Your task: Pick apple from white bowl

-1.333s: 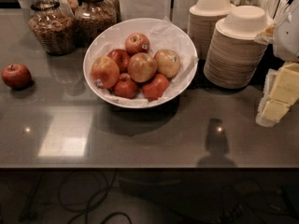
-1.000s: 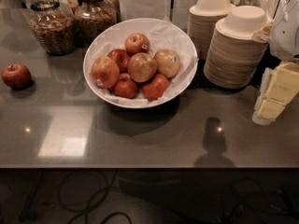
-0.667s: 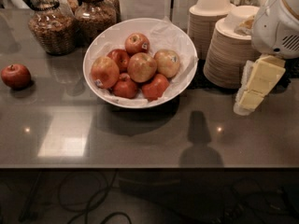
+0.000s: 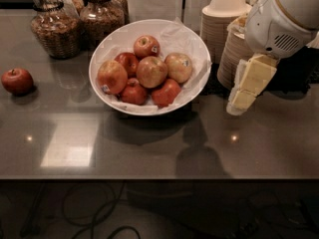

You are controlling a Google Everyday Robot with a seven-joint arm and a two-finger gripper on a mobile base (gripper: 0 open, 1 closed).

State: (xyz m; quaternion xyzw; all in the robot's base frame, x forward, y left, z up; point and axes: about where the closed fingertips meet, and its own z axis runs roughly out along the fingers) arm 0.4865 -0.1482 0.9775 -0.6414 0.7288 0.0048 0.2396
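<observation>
Apple (image 4: pixel 152 71) sits mid-pile in the white bowl (image 4: pixel 117 34), untouched. Hand (image 4: pixel 248 87) hangs right of the bowl above the table (image 4: pixel 149 151), carrying nothing; fully open. Reach, grasp and lift all remain.

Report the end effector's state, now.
End effector: fully open; it hovers over the counter, right of the wide, round white paper-lined bowl.

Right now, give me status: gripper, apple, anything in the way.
Gripper right of white bowl, above the counter. Apple mid-bowl, hemmed by other apples. Stacked beige bowls close behind gripper; nothing between it and bowl.
</observation>
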